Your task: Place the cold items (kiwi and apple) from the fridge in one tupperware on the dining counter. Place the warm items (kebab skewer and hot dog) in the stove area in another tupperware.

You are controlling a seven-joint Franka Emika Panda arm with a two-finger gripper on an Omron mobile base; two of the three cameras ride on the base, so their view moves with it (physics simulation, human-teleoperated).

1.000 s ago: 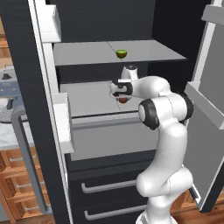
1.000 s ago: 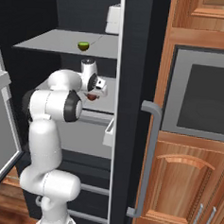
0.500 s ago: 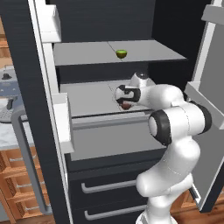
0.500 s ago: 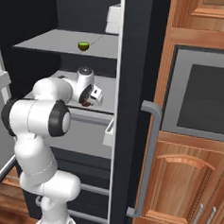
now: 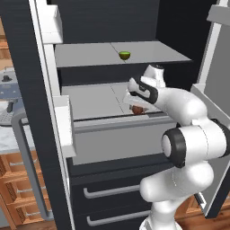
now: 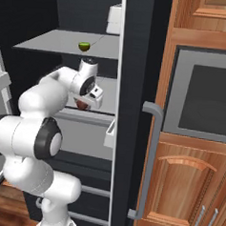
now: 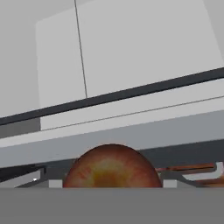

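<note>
The white arm has drawn back from the fridge, its tool [image 5: 137, 108] clenched around the round red apple [image 7: 112, 167], while the small green kiwi [image 5: 125, 55] waits on the grey upper shelf [image 5: 90, 54].

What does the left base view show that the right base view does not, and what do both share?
Left base view alone: a grey stove top at the far left edge, beyond the fridge's open left door. Right base view alone: wooden cabinets holding a built-in dark-glass oven. Both share the small green kiwi on the upper grey fridge shelf, and the round red apple in the white arm's pincer.
</note>
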